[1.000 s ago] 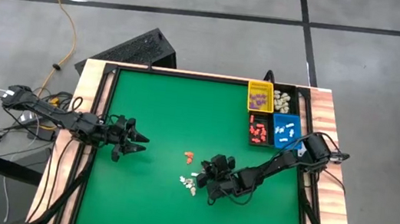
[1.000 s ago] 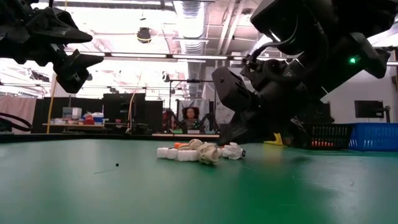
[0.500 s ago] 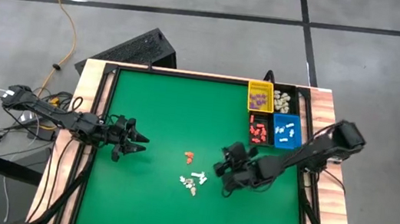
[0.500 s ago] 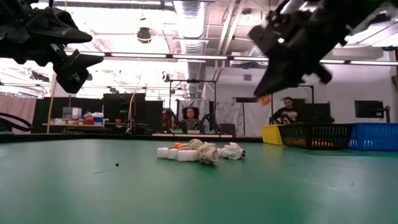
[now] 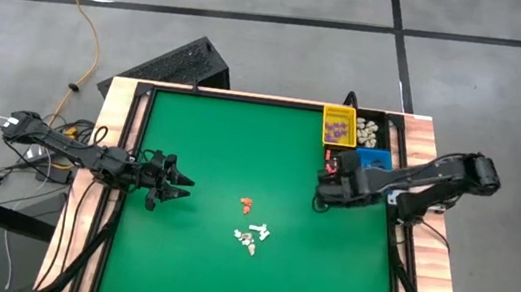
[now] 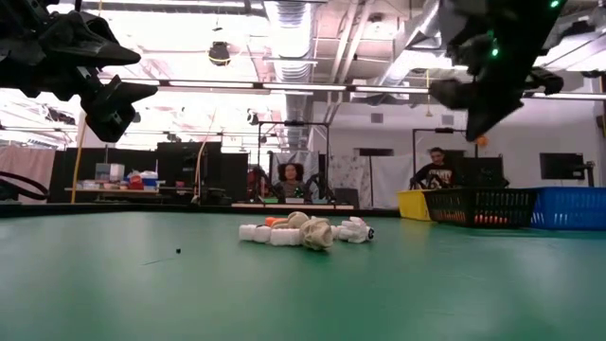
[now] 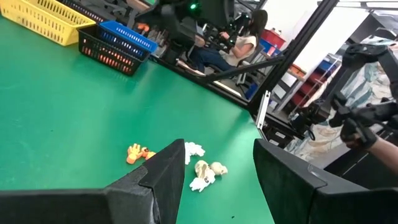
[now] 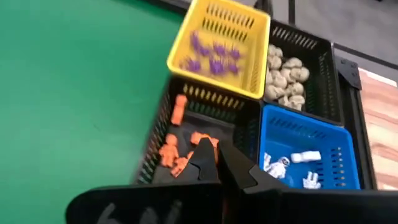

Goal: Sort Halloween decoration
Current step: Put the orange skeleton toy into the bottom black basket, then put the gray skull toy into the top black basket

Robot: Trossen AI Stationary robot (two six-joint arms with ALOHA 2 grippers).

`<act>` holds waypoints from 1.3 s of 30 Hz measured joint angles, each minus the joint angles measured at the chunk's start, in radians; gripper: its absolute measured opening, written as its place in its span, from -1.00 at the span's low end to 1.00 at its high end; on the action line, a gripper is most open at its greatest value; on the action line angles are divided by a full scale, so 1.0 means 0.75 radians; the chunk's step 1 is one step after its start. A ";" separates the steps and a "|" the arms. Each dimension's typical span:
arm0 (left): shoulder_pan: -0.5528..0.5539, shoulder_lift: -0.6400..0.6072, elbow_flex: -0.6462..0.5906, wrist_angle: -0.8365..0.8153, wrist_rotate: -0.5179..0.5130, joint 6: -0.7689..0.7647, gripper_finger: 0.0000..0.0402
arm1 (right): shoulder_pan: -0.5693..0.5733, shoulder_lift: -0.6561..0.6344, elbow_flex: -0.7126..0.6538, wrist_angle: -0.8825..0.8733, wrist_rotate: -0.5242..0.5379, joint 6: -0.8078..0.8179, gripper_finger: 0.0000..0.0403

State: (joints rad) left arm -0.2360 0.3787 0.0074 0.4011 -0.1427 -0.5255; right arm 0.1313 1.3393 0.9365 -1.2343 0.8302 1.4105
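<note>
Right gripper (image 5: 321, 191) over the bins, clenched on an orange trinket (image 6: 481, 141)

It hangs above the black bin (image 8: 163, 140) of orange figures (yellow bin (image 8: 217, 53) holds purple ones, blue bin (image 8: 311, 163) white ones). More Halloween decoration (image 5: 250, 234) lies mid-table on the green mat (image 5: 210, 149), a couple of orange pieces (image 5: 246, 203) nearby. Left gripper (image 5: 178, 183) waits at the left side, fingers spread.

Two dark, slender, multi-jointed arms are seen, built of matte black segments with bulkier housings at the joints. The left gripper (image 5: 175, 182) is formed of two black, angular, wedge-shaped fingers (image 7: 163, 176) with flat faces. Black cables are looped beside the left arm's base. A small green light is lit on the right gripper (image 6: 480, 106) housing.
</note>
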 joint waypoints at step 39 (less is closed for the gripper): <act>0.000 0.000 0.000 -0.049 -0.011 -0.008 -0.10 | 0.607 0.784 0.163 1.822 0.007 -0.940 0.04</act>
State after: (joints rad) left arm -0.2359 0.3790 0.0071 0.3641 -0.1509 -0.5311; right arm 0.5868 1.9276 1.0585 0.1324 0.8358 0.7055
